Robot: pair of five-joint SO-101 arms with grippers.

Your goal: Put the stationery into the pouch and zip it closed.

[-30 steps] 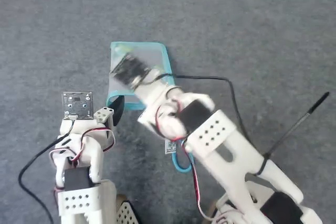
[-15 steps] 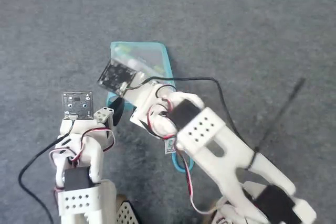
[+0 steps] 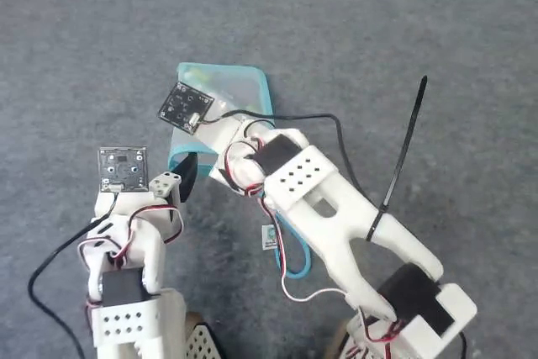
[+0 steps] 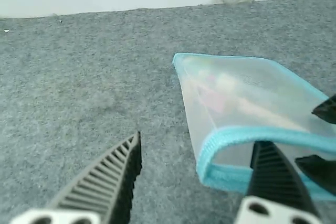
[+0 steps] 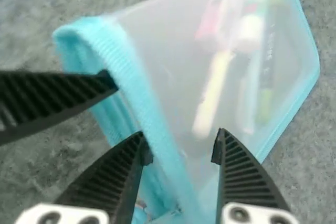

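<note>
Pouch [image 3: 227,90] lies on grey carpet [image 3: 420,39], stationery [image 5: 215,93] inside. Right gripper [image 5: 181,137] half open astride its teal zip edge [image 5: 131,93], left gripper [image 4: 198,142] wide open at its corner, both empty. I'd pin that corner with the left before zipping.

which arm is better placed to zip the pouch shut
Right, probably: the right gripper is open astride the blue edge of the pouch, with the stationery already inside. The left gripper is open at the end of the pouch, better suited to steadying it.
</note>
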